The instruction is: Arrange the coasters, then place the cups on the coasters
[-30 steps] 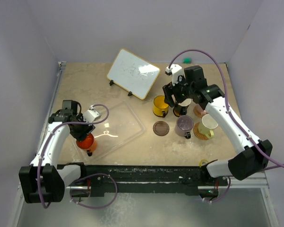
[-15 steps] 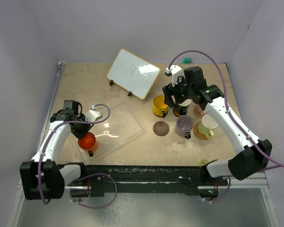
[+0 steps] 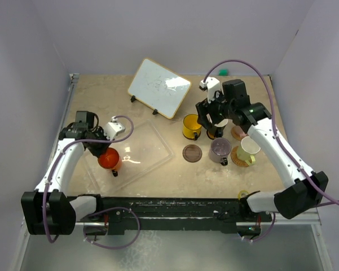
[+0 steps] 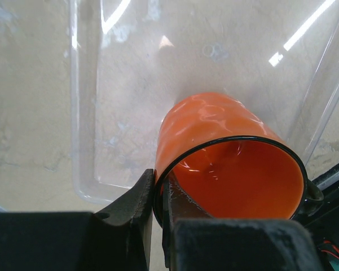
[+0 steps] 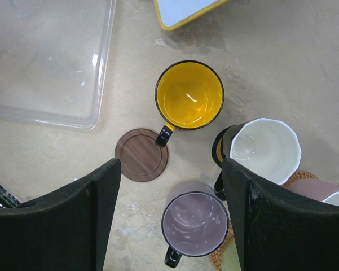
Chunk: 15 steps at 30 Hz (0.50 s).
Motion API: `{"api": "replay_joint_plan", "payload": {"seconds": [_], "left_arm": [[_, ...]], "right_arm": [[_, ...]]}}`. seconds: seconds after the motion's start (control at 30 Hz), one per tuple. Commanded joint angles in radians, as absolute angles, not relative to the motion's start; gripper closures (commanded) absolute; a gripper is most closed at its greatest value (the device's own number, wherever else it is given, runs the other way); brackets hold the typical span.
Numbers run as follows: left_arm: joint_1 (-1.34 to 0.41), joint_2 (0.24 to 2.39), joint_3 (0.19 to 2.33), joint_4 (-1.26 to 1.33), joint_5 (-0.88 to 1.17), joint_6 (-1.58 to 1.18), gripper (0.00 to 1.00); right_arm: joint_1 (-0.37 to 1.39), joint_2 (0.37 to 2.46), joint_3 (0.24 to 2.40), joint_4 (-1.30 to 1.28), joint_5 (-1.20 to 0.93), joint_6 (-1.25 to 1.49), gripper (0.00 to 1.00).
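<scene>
My left gripper (image 3: 103,148) (image 4: 158,182) is shut on the rim of the orange-red cup (image 3: 109,160) (image 4: 214,130), one finger inside and one outside, over the near left part of the clear tray. My right gripper (image 3: 214,120) (image 5: 170,169) hangs open above the cup cluster. Below it stand the yellow cup (image 5: 189,95), the mauve cup (image 5: 194,226) and the black cup with white interior (image 5: 265,148). A dark brown coaster (image 3: 192,153) (image 5: 141,154) lies bare. The pale yellow-green cup (image 3: 249,148) sits on a tan woven coaster (image 3: 240,159). The white-pink cup (image 3: 237,132) stands beside it.
The clear plastic tray (image 3: 152,141) (image 4: 84,113) lies left of centre. A small whiteboard (image 3: 158,87) on feet stands behind it. A green object (image 3: 223,71) rests at the back wall. Purple walls enclose the table on three sides.
My left gripper has shut on the orange-red cup's rim and carried it a little right and away from the near edge. The right arm has barely moved.
</scene>
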State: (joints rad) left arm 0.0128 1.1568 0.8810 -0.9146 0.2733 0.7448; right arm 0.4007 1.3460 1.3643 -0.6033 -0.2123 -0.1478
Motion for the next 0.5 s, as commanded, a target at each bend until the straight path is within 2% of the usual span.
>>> {"api": "replay_joint_plan", "payload": {"seconds": [0.0,0.23,0.47], "left_arm": [[-0.038,1.16,1.001,-0.904,0.334,0.734,0.97],[-0.175,1.187,1.108,-0.865,0.312,0.67,0.97],[-0.277,1.269,1.24,-0.845,0.342,0.617,0.97]], "right_arm": [[0.395,1.291,1.377,-0.615,-0.213,-0.138,0.25],[0.382,1.172,1.29,-0.537,-0.089,-0.109,0.2],[0.279,1.089,1.228,-0.528,-0.134,-0.096,0.17]]}}
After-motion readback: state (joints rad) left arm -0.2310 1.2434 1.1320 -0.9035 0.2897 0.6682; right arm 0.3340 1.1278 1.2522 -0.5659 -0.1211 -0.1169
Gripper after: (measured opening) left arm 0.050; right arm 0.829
